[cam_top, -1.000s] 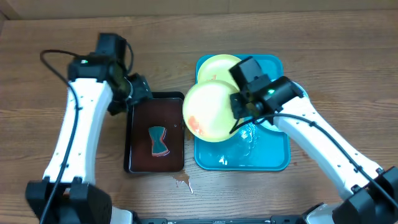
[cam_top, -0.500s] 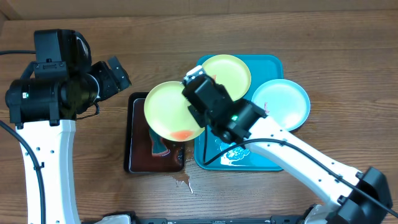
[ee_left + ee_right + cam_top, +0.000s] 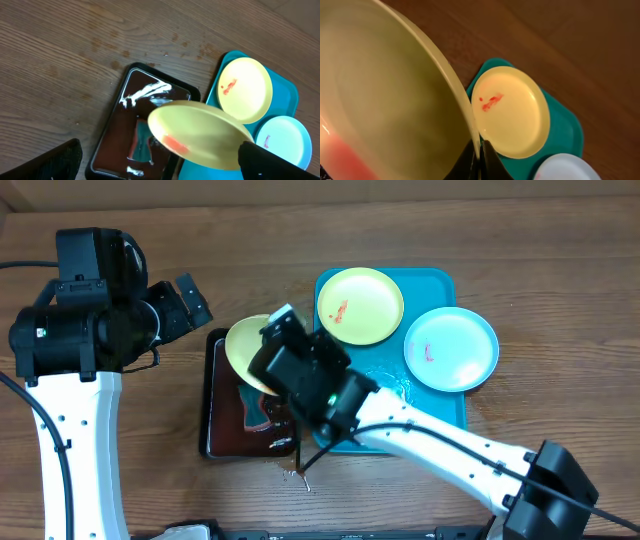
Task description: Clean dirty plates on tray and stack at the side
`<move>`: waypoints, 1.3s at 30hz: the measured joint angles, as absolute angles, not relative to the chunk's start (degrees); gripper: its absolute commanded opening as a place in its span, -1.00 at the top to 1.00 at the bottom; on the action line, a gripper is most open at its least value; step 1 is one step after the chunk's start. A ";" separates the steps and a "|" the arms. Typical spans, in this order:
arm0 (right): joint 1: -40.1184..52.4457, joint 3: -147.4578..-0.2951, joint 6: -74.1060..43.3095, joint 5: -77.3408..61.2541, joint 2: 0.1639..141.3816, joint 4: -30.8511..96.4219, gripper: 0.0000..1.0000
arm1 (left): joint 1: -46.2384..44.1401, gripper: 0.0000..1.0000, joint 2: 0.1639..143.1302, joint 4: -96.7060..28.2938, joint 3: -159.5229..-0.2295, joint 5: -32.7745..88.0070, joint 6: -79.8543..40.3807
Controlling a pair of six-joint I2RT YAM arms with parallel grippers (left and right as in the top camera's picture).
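Observation:
My right gripper is shut on the rim of a pale yellow-green plate with a red-orange smear and holds it tilted over the black tray; the plate also shows in the left wrist view and fills the left part of the right wrist view. A second yellow-green plate with a red smear lies at the far end of the turquoise tray. A pale blue-white plate with a small red smear rests on the tray's right rim. My left gripper is open and empty, high above the table left of the black tray.
The black tray holds dark brown liquid and a teal sponge. Brown drips mark the wood at the black tray's near right corner. Water beads on the turquoise tray's bare floor.
My right arm has carried the yellow-green plate from above the turquoise tray leftward over the black tray and tilted it lower. My left arm rose up toward the camera, then stayed put.

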State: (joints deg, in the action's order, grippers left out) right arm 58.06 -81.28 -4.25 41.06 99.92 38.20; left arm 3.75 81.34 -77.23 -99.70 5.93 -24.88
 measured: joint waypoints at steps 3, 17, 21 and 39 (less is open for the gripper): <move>61.41 -81.28 -4.25 46.81 99.92 38.20 0.92 | 3.75 -1.00 81.34 -77.23 -99.70 5.54 -24.88; 69.04 -81.28 -4.23 63.86 99.92 38.20 0.92 | 3.75 -1.00 81.34 -77.23 -99.70 4.89 -24.88; 69.08 -81.28 -4.23 65.04 99.92 38.17 0.92 | 3.75 -1.00 81.34 -77.21 -99.70 4.89 -24.88; 69.10 -81.28 -4.23 65.63 99.92 38.17 0.92 | 3.75 -1.00 81.34 -77.21 -99.70 4.71 -24.88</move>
